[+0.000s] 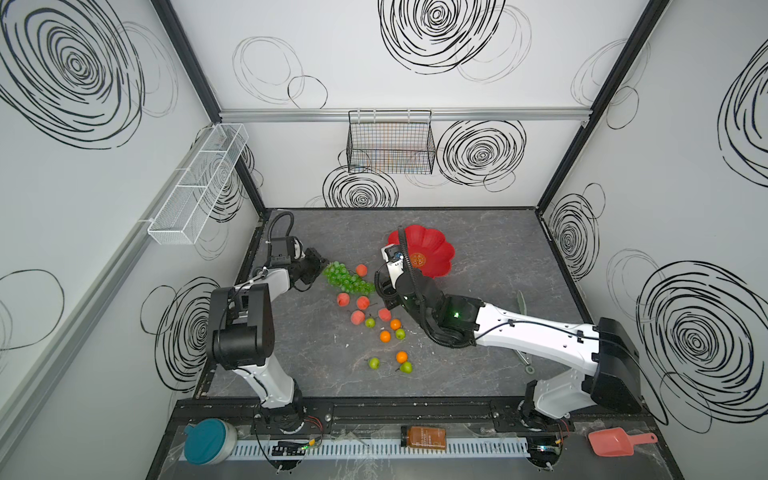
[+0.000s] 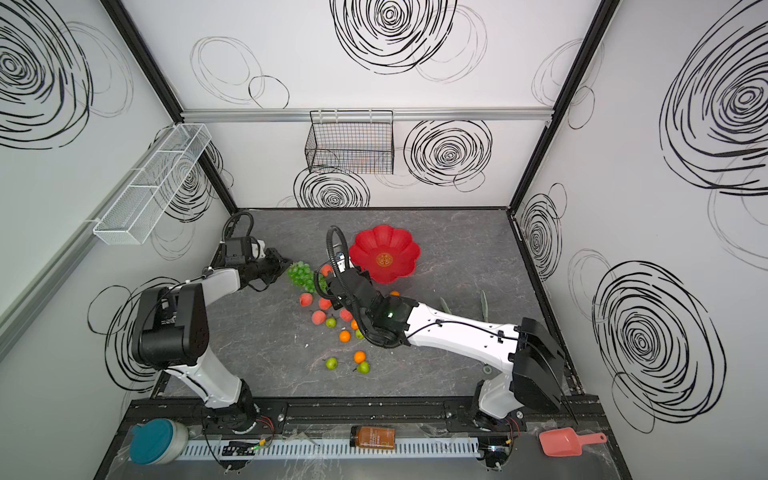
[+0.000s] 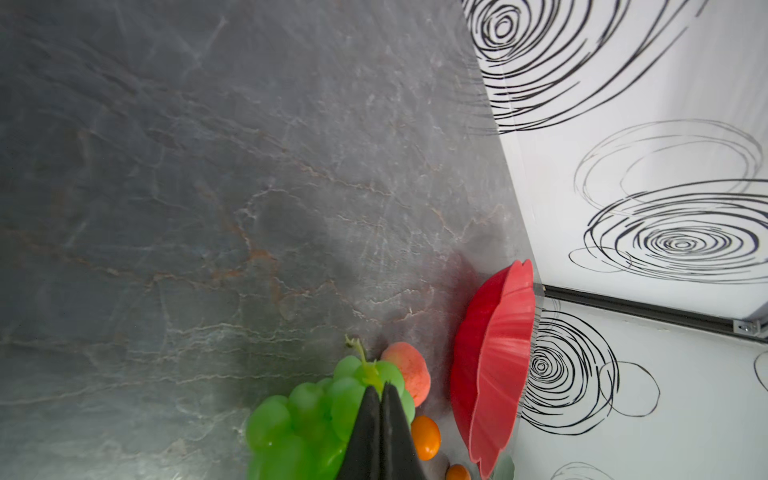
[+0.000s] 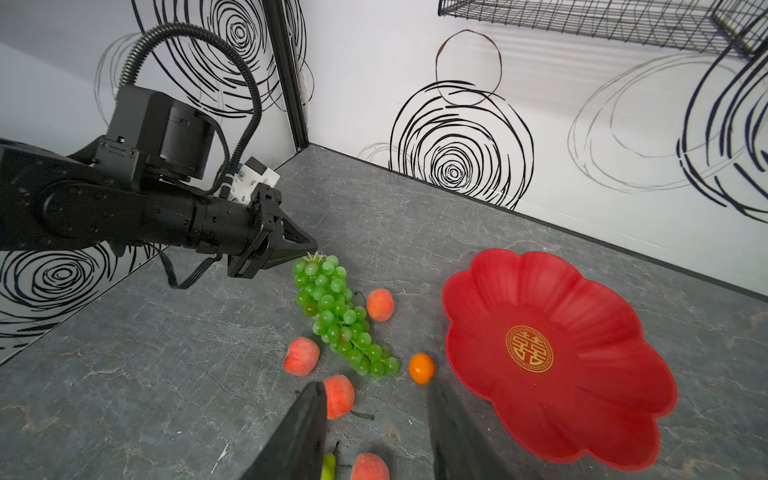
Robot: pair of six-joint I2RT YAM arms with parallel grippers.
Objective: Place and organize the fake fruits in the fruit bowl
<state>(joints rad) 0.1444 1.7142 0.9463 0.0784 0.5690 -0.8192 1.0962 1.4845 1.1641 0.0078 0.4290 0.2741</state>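
We find the shallow red flower-shaped plastic bowl [image 4: 540,291] empty. Pink peaches [image 4: 380,304], small oranges [image 4: 421,368], green apples [image 1: 374,363] and green grape bunch [image 4: 336,316] all on grey worktop [image 4: 415,216], 6–9 o'clock from it in both top views. Left pincer [image 4: 306,252] closed at grape stem [image 4: 314,257], hold uncertain; right pincer [image 4: 374,388] open, empty.

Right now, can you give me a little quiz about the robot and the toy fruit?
1. True or false: the red bowl already has fruit inside.
2. Pick one: the left arm's fingers are closed right at the stem end of the A) orange, B) grapes, C) green apple.
3. Short answer: are the right arm's fingers open or closed?

Key:
1. False, the bowl is empty.
2. B.
3. Open.
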